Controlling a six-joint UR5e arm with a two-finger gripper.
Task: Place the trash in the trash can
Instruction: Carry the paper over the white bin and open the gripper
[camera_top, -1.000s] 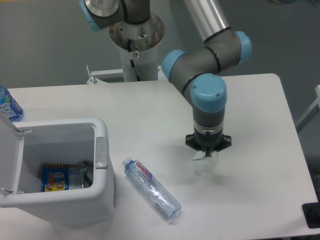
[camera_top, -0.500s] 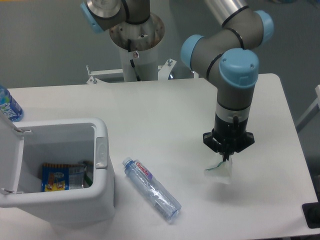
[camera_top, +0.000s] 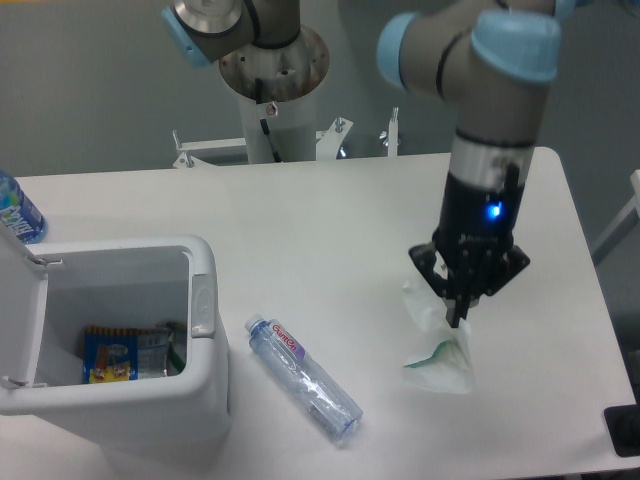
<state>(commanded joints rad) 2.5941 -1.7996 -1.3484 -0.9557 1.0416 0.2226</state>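
**A robotics lab, by every sign**

We're looking at a test bench: an industrial arm (camera_top: 480, 120) with blue joint caps rises from a white pedestal (camera_top: 272, 95) bolted behind a plain white counter (camera_top: 320, 215), against a bare grey floor. Staged props sit out, a bin (camera_top: 205, 385) and a bottle (camera_top: 303, 378).

desk (camera_top: 300, 230): white, rounded corner at 2 o'clock | floor (camera_top: 90, 80): plain grey-green from 10 to 2 o'clock | light: even, soft shadows on the desk
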